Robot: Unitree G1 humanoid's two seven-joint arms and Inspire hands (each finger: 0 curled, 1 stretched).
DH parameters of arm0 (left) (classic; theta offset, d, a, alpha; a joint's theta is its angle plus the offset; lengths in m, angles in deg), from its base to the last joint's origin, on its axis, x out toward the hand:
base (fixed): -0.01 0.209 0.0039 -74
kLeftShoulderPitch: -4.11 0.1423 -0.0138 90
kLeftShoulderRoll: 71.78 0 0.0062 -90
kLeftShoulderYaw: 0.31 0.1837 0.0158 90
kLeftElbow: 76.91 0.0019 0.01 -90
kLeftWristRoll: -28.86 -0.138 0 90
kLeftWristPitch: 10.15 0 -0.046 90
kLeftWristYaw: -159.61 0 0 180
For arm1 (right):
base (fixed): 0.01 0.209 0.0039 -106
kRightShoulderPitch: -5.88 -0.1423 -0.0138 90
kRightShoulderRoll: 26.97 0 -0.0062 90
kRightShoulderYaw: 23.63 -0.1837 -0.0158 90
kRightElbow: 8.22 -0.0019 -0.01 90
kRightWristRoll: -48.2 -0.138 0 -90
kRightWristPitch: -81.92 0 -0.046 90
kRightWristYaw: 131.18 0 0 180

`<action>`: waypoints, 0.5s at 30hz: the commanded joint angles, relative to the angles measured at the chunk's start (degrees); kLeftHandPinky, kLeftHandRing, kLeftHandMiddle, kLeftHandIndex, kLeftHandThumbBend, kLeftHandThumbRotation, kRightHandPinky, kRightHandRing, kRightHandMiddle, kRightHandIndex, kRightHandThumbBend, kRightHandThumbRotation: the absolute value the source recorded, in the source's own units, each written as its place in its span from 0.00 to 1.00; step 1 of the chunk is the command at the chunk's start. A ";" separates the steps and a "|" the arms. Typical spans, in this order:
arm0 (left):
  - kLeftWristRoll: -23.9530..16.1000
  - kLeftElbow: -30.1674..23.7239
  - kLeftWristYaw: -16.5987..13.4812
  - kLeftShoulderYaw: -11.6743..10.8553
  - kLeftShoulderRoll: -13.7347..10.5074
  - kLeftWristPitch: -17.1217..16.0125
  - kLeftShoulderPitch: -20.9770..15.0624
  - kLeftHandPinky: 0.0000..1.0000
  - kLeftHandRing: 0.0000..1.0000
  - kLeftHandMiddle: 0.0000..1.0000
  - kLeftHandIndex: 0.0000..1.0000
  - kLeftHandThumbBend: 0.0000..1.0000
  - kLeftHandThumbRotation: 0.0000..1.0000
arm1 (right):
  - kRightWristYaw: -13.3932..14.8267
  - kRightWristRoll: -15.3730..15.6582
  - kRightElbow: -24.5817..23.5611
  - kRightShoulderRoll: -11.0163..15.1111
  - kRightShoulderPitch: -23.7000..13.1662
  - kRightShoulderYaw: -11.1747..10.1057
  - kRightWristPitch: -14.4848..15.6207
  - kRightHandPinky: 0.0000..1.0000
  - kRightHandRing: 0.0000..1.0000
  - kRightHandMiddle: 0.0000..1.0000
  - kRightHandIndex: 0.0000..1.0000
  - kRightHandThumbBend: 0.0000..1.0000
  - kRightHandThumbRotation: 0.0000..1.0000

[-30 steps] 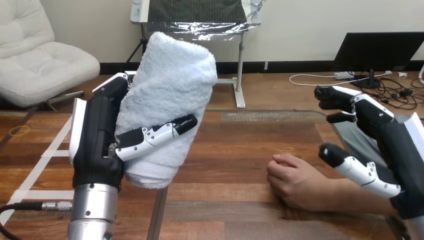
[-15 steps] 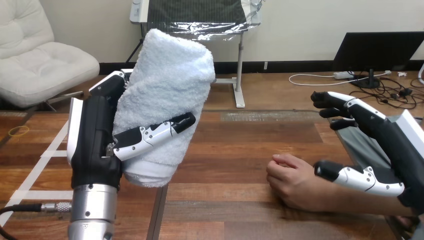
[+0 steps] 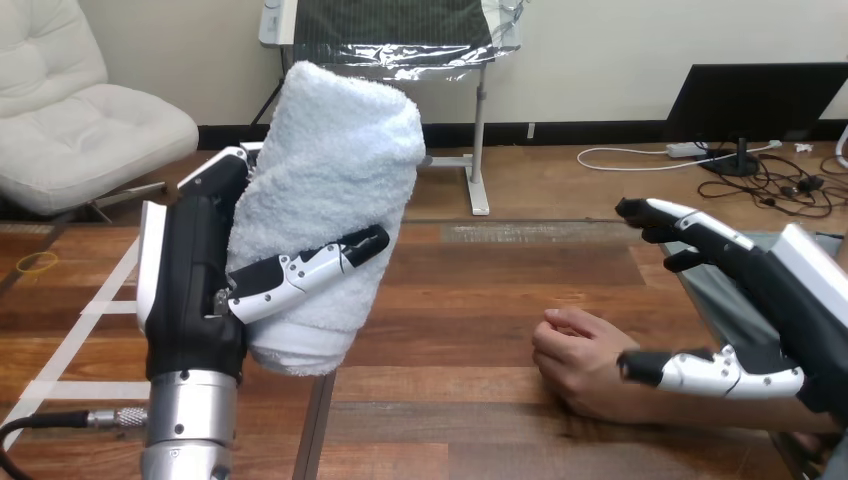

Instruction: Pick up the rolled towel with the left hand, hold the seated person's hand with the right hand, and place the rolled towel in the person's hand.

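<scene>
A white rolled towel (image 3: 330,200) stands upright above the table's left half, gripped by my left hand (image 3: 195,290), whose thumb and fingers curl round it. The person's hand (image 3: 590,365) lies loosely curled, knuckles up, on the wooden table at the lower right. My right hand (image 3: 780,300) hovers open over the person's wrist and forearm. Its fingers (image 3: 680,225) stretch out above and beyond the person's hand, and its thumb (image 3: 700,370) lies across the front of the wrist. I cannot tell whether the thumb touches the wrist.
The wooden table (image 3: 470,290) spreads between the towel and the person's hand. A dark seam (image 3: 315,425) runs down the tabletop under the towel. White tape lines (image 3: 85,310) mark the table at the left.
My right hand has tilted down and leftward over the person's wrist, its thumb dropping in front of the wrist. The towel and my left hand have stayed nearly still.
</scene>
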 commanded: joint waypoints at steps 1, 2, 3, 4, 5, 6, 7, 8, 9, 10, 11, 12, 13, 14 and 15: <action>0.37 -0.65 -0.09 0.11 0.23 -1.98 -2.26 0.19 0.25 0.31 0.36 0.45 0.00 | -0.16 0.89 1.80 2.61 -4.18 -1.17 -0.42 0.96 0.90 0.92 0.91 1.00 0.59; 0.57 -0.57 0.00 0.06 0.24 -2.05 -2.27 0.19 0.25 0.31 0.36 0.45 0.00 | -0.20 1.36 2.27 3.08 -4.31 -1.20 -0.62 0.97 0.91 0.92 0.91 1.00 0.58; 0.72 -0.53 0.06 0.03 0.26 -2.10 -2.27 0.19 0.25 0.31 0.36 0.46 0.00 | -0.22 1.64 2.57 3.39 -4.39 -1.20 -0.75 0.97 0.91 0.92 0.92 1.00 0.58; 0.82 -0.49 0.10 0.01 0.28 -2.13 -2.28 0.19 0.25 0.31 0.36 0.46 0.00 | -0.22 1.83 2.81 3.61 -4.45 -1.19 -0.86 0.98 0.91 0.92 0.92 1.00 0.58; 1.01 -0.38 0.19 -0.04 0.28 -2.25 -2.29 0.19 0.25 0.31 0.36 0.46 0.00 | -0.27 2.38 3.16 4.10 -4.51 -1.21 -0.86 0.98 0.91 0.92 0.92 1.00 0.58; 1.12 -0.31 0.25 -0.08 0.28 -2.34 -2.30 0.19 0.25 0.31 0.36 0.46 0.00 | -0.28 2.72 3.38 4.43 -4.54 -1.20 -0.84 0.99 0.91 0.92 0.92 1.00 0.58; 1.20 -0.26 0.29 -0.10 0.29 -2.39 -2.31 0.19 0.25 0.31 0.36 0.46 0.00 | -0.27 2.94 3.55 4.66 -4.58 -1.19 -0.86 0.99 0.92 0.92 0.92 1.00 0.57; 1.11 -0.18 0.28 -0.13 0.25 -2.50 -2.33 0.19 0.25 0.30 0.36 0.46 0.00 | -0.30 3.46 3.85 5.11 -4.59 -1.20 -0.79 0.99 0.92 0.92 0.92 1.00 0.57; 1.02 -0.13 0.26 -0.14 0.22 -2.57 -2.33 0.19 0.24 0.30 0.36 0.46 0.00 | -0.31 3.77 4.06 5.37 -4.61 -1.21 -0.77 0.99 0.92 0.92 0.93 1.00 0.57; 0.95 -0.09 0.25 -0.15 0.21 -2.62 -2.34 0.19 0.24 0.30 0.36 0.46 0.00 | -0.30 3.98 4.22 5.57 -4.63 -1.20 -0.77 1.00 0.92 0.92 0.93 1.00 0.57; 0.81 -0.06 0.21 -0.15 0.18 -2.65 -2.34 0.19 0.24 0.30 0.36 0.47 0.00 | -0.29 4.37 4.75 5.96 -4.74 -1.18 -1.07 1.00 0.92 0.92 0.93 1.00 0.57; 0.73 -0.05 0.19 -0.16 0.17 -2.66 -2.34 0.19 0.24 0.30 0.36 0.47 0.00 | -0.26 4.59 5.14 6.20 -4.83 -1.16 -1.33 1.00 0.92 0.92 0.93 1.00 0.57; 0.67 -0.03 0.17 -0.15 0.16 -2.67 -2.34 0.19 0.24 0.30 0.36 0.47 0.00 | -0.24 4.74 5.43 6.38 -4.89 -1.14 -1.52 1.00 0.92 0.92 0.93 1.00 0.57; 0.69 -0.08 0.17 -0.15 0.18 -2.52 -2.32 0.19 0.24 0.30 0.36 0.47 0.00 | -0.31 5.10 5.95 6.81 -5.01 -1.09 -1.78 1.00 0.92 0.92 0.93 1.00 0.57; 0.72 -0.12 0.17 -0.15 0.21 -2.40 -2.31 0.19 0.24 0.30 0.36 0.47 0.00 | -0.36 5.32 6.28 7.09 -5.09 -1.05 -1.94 1.00 0.92 0.92 0.93 1.00 0.56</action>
